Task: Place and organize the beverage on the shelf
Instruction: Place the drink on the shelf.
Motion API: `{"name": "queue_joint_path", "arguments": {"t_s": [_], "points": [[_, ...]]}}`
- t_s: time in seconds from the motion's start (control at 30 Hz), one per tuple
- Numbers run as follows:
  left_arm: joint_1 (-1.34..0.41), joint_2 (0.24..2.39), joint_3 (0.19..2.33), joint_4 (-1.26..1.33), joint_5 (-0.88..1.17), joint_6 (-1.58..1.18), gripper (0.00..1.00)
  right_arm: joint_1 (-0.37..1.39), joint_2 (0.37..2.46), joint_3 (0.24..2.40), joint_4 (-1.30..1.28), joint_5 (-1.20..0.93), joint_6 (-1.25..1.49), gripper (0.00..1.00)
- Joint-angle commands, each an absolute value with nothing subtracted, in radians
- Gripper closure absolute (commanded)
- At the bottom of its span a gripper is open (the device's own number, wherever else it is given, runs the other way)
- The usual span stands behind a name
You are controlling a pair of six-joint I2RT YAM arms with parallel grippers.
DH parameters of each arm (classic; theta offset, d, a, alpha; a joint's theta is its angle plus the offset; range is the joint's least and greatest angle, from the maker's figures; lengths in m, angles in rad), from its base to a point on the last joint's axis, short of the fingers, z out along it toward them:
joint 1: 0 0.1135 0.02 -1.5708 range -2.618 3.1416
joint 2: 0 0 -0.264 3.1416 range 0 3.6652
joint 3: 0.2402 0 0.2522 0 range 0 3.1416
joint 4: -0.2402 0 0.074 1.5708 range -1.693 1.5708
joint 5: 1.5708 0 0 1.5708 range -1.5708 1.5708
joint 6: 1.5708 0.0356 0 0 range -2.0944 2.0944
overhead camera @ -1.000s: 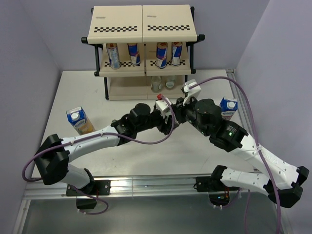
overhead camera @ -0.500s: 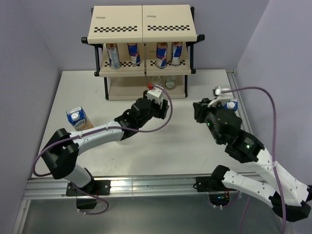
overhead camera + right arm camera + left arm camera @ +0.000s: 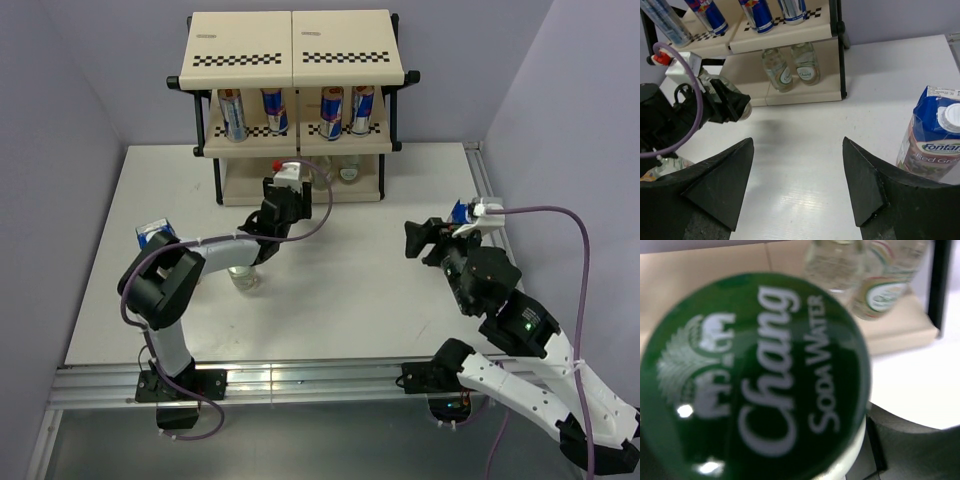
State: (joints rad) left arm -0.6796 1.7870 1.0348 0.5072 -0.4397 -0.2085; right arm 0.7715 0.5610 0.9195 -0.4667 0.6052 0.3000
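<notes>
The cream shelf (image 3: 290,55) stands at the back with several slim cans (image 3: 275,110) on its middle tier and two clear bottles (image 3: 790,67) on the bottom tier. My left gripper (image 3: 281,203) is just in front of the bottom tier, shut on a clear bottle whose green cap (image 3: 755,375) fills the left wrist view. My right gripper (image 3: 798,142) is open and empty over bare table, with the purple grape carton (image 3: 935,135) just to its right. The yellow carton (image 3: 150,236) stands at the left.
Another clear bottle (image 3: 243,275) stands on the table under my left forearm. The shelf's black frame post (image 3: 838,45) borders the bottom tier on the right. The table's right edge (image 3: 480,180) runs close behind the grape carton.
The two grippers were together mid-table a second ago. My right gripper has opened and drawn back right beside the grape carton. My left arm has carried the bottle left, toward the shelf's bottom tier.
</notes>
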Motion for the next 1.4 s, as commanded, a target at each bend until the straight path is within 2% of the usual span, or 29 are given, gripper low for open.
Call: {"name": "queue_joint_path", "arguments": {"t_s": [0.0, 0.27, 0.63, 1.37], "points": [[-0.643, 1.770, 1.092, 0.796, -0.454, -0.238, 1.00, 0.765, 0.496, 0.905, -0.423, 0.581, 0.305, 0.21], [-0.597, 1.871, 1.120, 0.902, -0.440, -0.206, 1.00, 0.765, 0.439, 0.913, -0.414, 0.522, 0.308, 0.20], [-0.563, 1.962, 1.173, 0.923, -0.433, -0.186, 1.00, 0.765, 0.390, 0.905, -0.397, 0.462, 0.299, 0.20], [-0.512, 2.080, 1.310, 0.871, -0.394, -0.166, 1.00, 0.765, 0.362, 0.887, -0.370, 0.405, 0.295, 0.20]]}}
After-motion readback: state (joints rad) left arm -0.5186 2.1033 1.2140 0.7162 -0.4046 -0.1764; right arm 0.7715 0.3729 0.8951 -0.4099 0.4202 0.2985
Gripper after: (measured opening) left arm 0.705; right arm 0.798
